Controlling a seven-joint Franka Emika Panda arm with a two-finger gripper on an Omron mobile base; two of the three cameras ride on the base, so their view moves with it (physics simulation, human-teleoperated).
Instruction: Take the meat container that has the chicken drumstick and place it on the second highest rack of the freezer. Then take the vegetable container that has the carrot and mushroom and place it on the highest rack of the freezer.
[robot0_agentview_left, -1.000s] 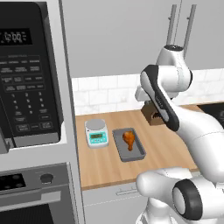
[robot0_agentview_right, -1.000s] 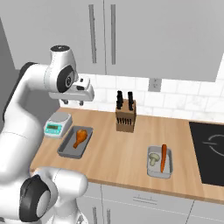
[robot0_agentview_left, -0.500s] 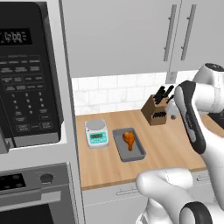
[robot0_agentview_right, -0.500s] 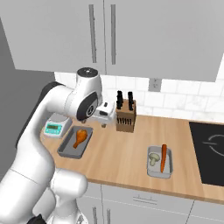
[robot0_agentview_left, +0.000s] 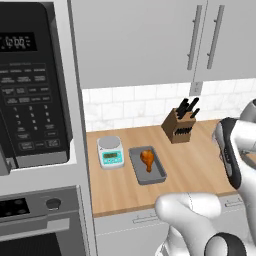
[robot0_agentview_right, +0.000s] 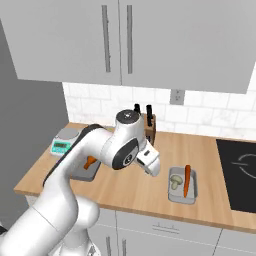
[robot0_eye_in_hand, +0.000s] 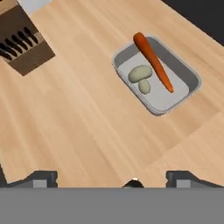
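A grey meat container (robot0_agentview_left: 147, 165) holding the glossy chicken drumstick (robot0_agentview_left: 147, 159) lies on the wooden counter beside a scale. In the right base view my arm hides much of that container (robot0_agentview_right: 84, 172). The vegetable container (robot0_eye_in_hand: 157, 75) holds the orange carrot (robot0_eye_in_hand: 152, 61) and the pale mushroom (robot0_eye_in_hand: 140, 77), and it sits further right on the counter (robot0_agentview_right: 182, 185). My gripper (robot0_eye_in_hand: 113, 180) is open and empty, its fingertips (robot0_eye_in_hand: 41, 179) far apart. My hand (robot0_agentview_right: 150, 162) hangs above the counter just left of the vegetable container. The freezer and its racks are out of view.
A wooden knife block (robot0_agentview_left: 181, 123) stands at the back by the tiled wall. A small scale (robot0_agentview_left: 111, 151) sits left of the meat container. A black cooktop (robot0_agentview_right: 240, 167) lies at the far right, a microwave (robot0_agentview_left: 32, 85) and oven at the left, and wall cabinets overhead.
My arm has swung from high over the left of the counter down and to the right. The hand now hangs low near the vegetable container. Both containers stay put.
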